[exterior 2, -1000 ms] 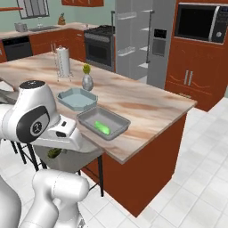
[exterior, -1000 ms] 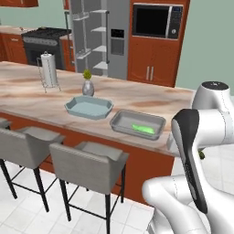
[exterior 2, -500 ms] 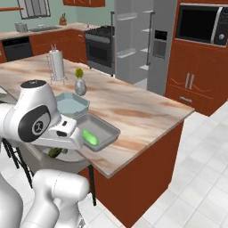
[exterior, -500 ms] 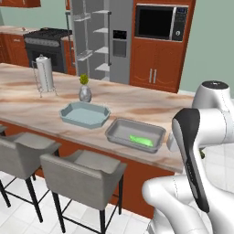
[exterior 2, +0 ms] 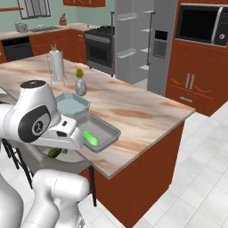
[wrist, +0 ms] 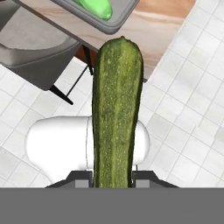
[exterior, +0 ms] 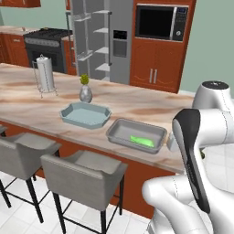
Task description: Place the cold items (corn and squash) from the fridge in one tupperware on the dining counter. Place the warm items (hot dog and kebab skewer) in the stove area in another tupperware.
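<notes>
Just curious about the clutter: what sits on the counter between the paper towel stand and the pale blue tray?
A small grey vase with a green sprig stands there, seen in both base views.

Marbled stone dining counter [exterior: 27,98], steel fridge [exterior: 116,27], rough speckled dark-green vegetable [wrist: 116,113]

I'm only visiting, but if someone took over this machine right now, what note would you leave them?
Tool: shut on a long dark green speckled vegetable, low beside the dining counter.
Corn lies in the grey rectangular tray; the octagonal tray looks empty.
Left: probably set the held vegetable in the grey tray, then fetch the warm items from the stove for the octagonal tray.
</notes>
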Robot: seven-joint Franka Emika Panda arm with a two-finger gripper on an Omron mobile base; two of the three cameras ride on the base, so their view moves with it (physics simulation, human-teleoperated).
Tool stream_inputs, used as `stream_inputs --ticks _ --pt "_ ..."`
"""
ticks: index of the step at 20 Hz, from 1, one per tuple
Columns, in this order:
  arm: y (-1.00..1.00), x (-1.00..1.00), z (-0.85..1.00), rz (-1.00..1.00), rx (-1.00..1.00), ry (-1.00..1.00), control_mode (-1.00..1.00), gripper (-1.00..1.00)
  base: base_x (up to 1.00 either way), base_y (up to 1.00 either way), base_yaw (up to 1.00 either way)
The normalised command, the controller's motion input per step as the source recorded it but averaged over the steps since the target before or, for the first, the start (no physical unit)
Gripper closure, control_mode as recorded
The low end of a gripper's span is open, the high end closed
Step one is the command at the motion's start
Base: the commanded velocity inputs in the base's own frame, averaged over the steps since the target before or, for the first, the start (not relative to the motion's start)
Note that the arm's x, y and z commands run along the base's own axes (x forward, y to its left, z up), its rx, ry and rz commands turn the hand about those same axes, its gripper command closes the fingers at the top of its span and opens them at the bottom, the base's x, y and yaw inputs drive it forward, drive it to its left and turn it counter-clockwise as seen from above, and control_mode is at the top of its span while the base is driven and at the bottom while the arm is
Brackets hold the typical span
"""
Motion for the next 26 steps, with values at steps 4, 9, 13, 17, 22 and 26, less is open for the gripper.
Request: stream_inputs --ticks 4,9,13,17,22,26 --pt "0.0 0.0 0.0 0.0 0.0 0.0 1.0 1.0 0.19 0.47 -0.03" --pt "0.0 0.0 0.0 0.0 0.0 0.0 1.0 1.0 0.27 0.63 -0.03" --pt "0.0 0.0 0.0 0.0 0.0 0.0 1.0 1.0 0.27 0.6 -0.03" --pt "0.0 0.03 0.0 0.01 0.0 0.0 -1.0 1.0 0.08 0.03 0.0" --pt "-0.02 0.11 0.0 0.07 0.0 0.0 -1.0 1.0 0.0 0.0 0.0" --pt "-0.37 0.85 0.0 0.18 0.0 0.01 -1.0 1.0 0.0 0.0 0.0"
